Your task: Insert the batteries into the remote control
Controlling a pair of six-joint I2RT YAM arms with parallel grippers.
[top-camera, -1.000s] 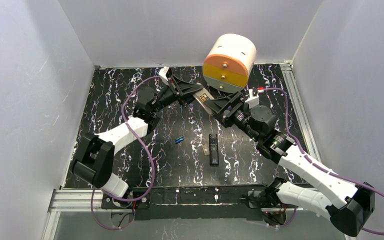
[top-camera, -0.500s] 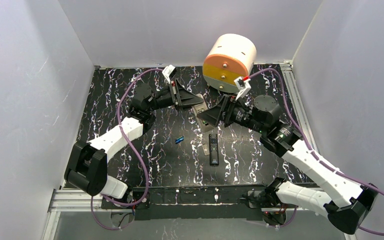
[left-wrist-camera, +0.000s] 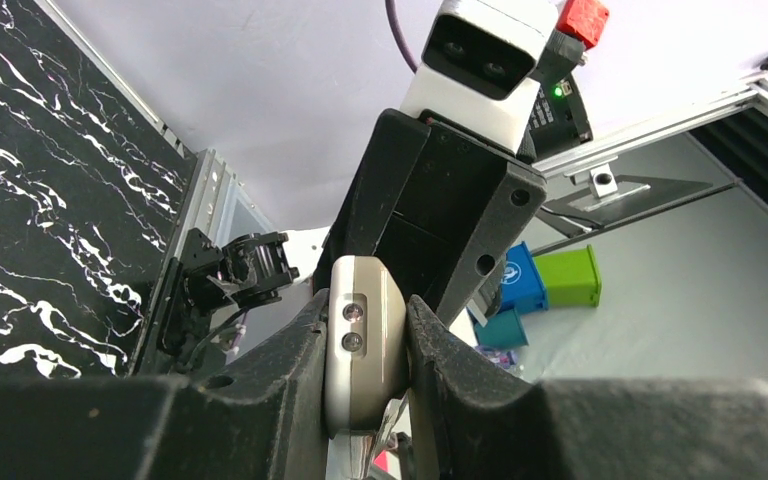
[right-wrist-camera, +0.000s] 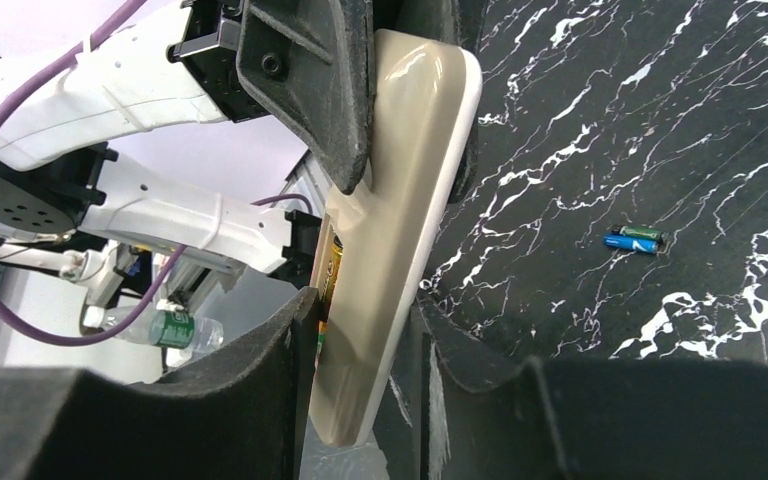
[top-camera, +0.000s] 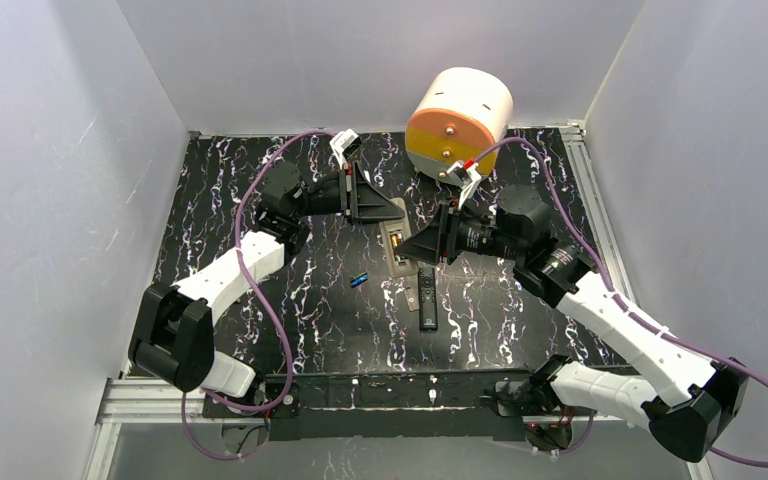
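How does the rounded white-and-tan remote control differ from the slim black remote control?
The white-and-tan remote control is wider; the slim black remote control is narrower. The first is clamped in the left gripper, with the right gripper around it; the black one lies flat on the table, untouched. Both are elongated.

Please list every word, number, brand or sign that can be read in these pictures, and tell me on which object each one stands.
No text can be read for certain in any view.
On the blue battery: pale print, too small to read.
On the blue bin: a white round sign, too blurred to name.
On the bottle: a green label, unreadable.
On the black remote: button marks, too small to read.
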